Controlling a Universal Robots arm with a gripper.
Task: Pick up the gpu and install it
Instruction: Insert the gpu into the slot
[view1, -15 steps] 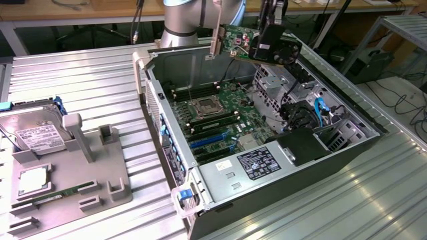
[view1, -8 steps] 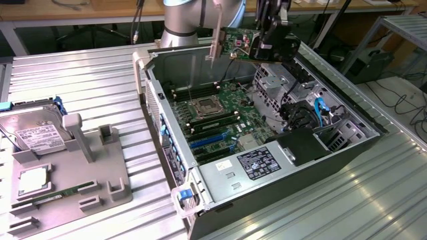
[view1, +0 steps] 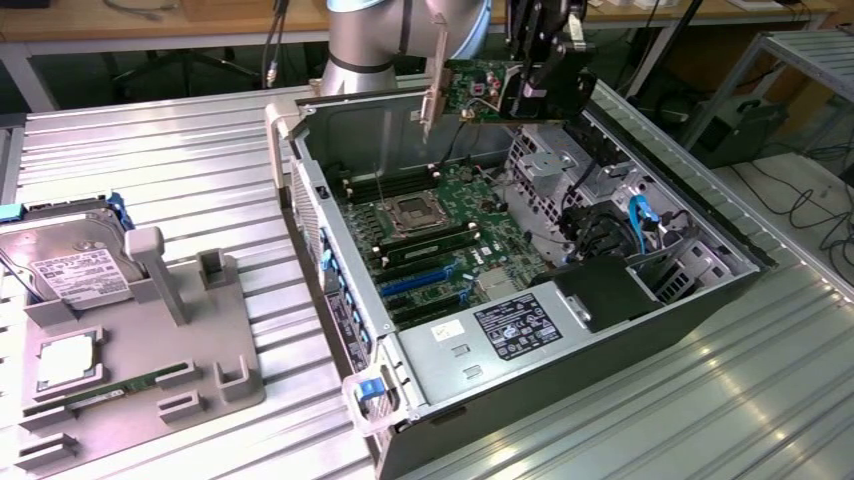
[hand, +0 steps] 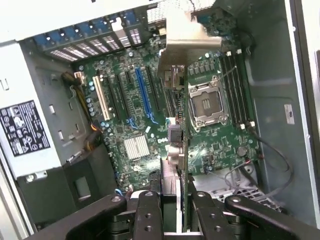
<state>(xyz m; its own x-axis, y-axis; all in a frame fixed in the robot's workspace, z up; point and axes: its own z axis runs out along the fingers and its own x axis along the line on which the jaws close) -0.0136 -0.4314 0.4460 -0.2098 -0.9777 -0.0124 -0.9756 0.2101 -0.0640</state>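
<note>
Here the end effector (view1: 534, 95) is clenched on the gpu (view1: 470, 92), which hangs edge-down between its fingers, above the motherboard (view1: 454, 215) in the open computer case (view1: 387, 125). If the card tilts, it could miss the blue slot (hand: 144, 92), or its bracket (hand: 187, 45) could snag the case wall.

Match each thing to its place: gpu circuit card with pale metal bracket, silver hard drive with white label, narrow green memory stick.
Things: 1 gpu circuit card; 2 silver hard drive; 3 narrow green memory stick.
Places: A flat on the grey tray, toward the camera; B on that tray beside its tall post; C clamped in the gripper above the computer case.
Pairs: 1-C, 2-B, 3-A.
</note>
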